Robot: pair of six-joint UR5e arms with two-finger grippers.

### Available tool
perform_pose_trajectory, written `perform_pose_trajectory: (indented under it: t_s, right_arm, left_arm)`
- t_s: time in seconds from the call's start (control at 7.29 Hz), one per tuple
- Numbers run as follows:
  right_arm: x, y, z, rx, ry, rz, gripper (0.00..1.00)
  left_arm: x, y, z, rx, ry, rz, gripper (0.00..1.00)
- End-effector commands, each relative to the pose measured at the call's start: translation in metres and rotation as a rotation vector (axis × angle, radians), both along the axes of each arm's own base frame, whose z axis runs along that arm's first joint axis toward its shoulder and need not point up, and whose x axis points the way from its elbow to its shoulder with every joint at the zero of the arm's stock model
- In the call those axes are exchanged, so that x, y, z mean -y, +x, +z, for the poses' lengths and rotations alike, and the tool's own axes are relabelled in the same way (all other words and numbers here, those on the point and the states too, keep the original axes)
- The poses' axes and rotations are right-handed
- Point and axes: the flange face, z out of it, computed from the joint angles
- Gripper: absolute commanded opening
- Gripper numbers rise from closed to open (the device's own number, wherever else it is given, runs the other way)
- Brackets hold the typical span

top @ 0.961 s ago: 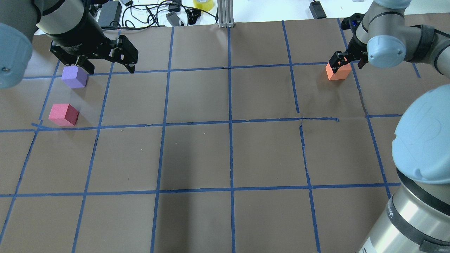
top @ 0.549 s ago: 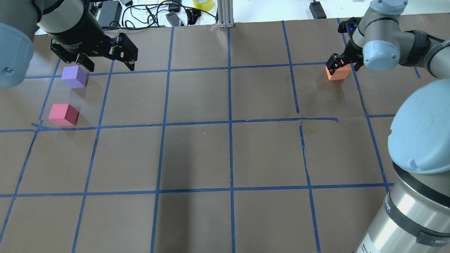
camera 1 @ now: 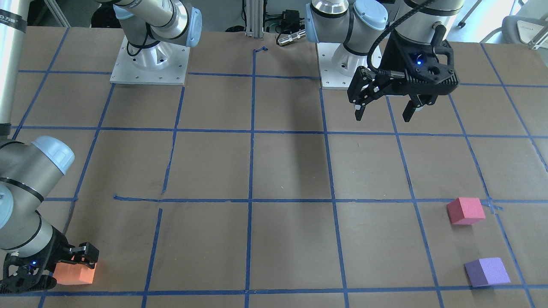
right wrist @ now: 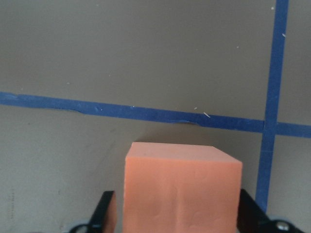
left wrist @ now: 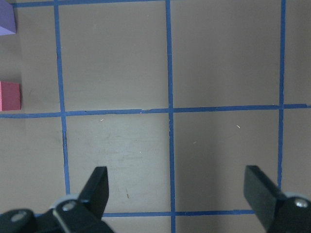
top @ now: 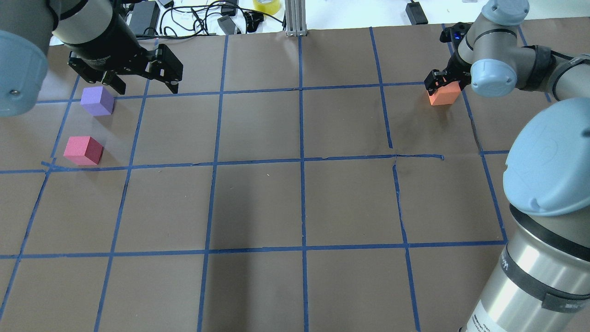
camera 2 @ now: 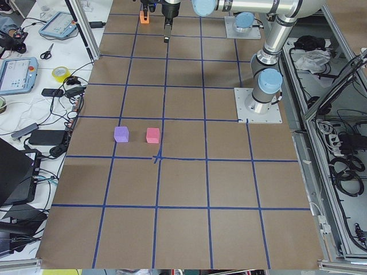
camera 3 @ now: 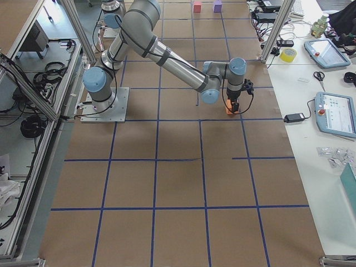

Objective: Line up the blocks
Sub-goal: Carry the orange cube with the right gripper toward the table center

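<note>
near block before far block, left | third block far right, in right gripper

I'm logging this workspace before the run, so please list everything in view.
table: one, brown paper with a blue tape grid.
purple block: one, far on the robot's left.
pink-red block: one, just nearer than the purple one and apart from it.
orange block: one, far on the robot's right.
tape roll: one, yellow, beyond the table's far edge.
cables: several, black, along the same far edge.
left tool: one, black, open, high above the table, well away from the purple block.
right tool: one, black, fingers either side of the orange block; grip unclear.
</note>
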Motion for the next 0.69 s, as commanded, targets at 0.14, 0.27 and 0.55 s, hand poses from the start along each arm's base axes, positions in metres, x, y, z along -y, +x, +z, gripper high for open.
perform_pose_trajectory:
  t_s: [0.14, 0.27, 0.55]
  right_arm:
    - [0.003, 0.002, 0.011, -0.004, -0.022, -0.005, 0.0]
    - [0.004, 0.008, 0.026, -0.006, -0.035, -0.011, 0.0]
    - [-0.015, 0.102, 0.089, 0.024, -0.048, -0.054, 0.0]
  left_arm:
    - [0.001, 0.0, -0.001, 0.0, 0.001, -0.001, 1.0]
    - [0.001, 0.0, -0.002, 0.0, 0.003, 0.0, 1.0]
    - [0.002, 0.0, -0.002, 0.0, 0.004, 0.0, 1.0]
